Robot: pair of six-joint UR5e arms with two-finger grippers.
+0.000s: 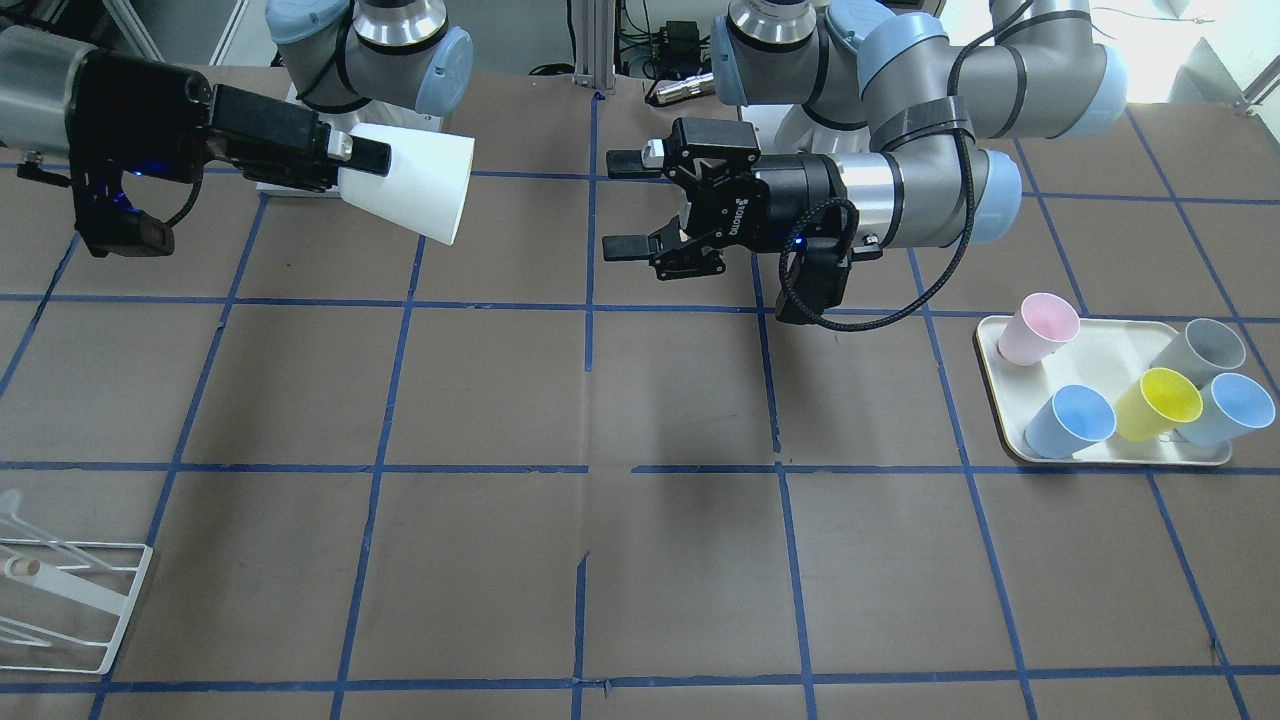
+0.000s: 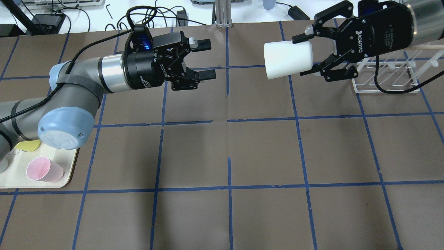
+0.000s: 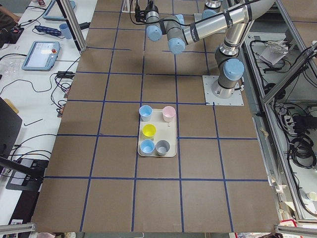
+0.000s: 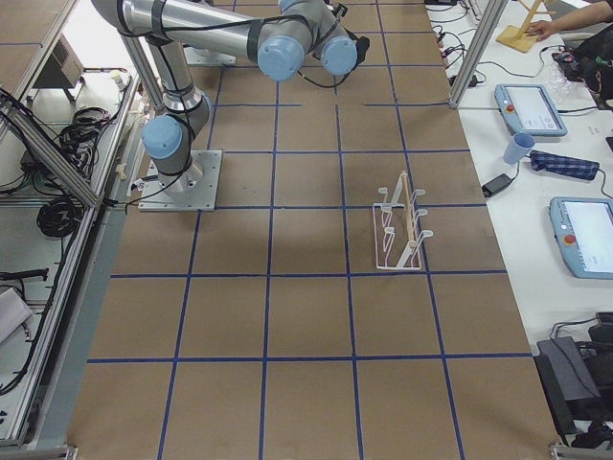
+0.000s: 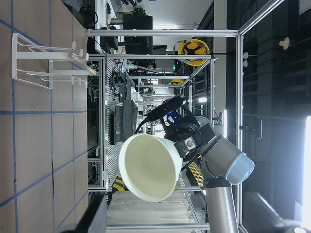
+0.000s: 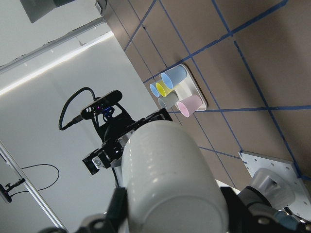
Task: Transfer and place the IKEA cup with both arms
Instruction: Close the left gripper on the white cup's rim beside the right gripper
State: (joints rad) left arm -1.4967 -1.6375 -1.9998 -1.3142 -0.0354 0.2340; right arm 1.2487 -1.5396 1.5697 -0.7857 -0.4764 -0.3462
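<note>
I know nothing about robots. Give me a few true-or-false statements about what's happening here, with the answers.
1. The right gripper holds the white cup. True.
2. The cup is upright. False: it is held on its side in the air, mouth toward the left gripper.
3. The left gripper is open and empty. True.
4. The tray holds three cups. False: five, namely a pink cup, a yellow cup, a grey cup and two blue cups.
</note>
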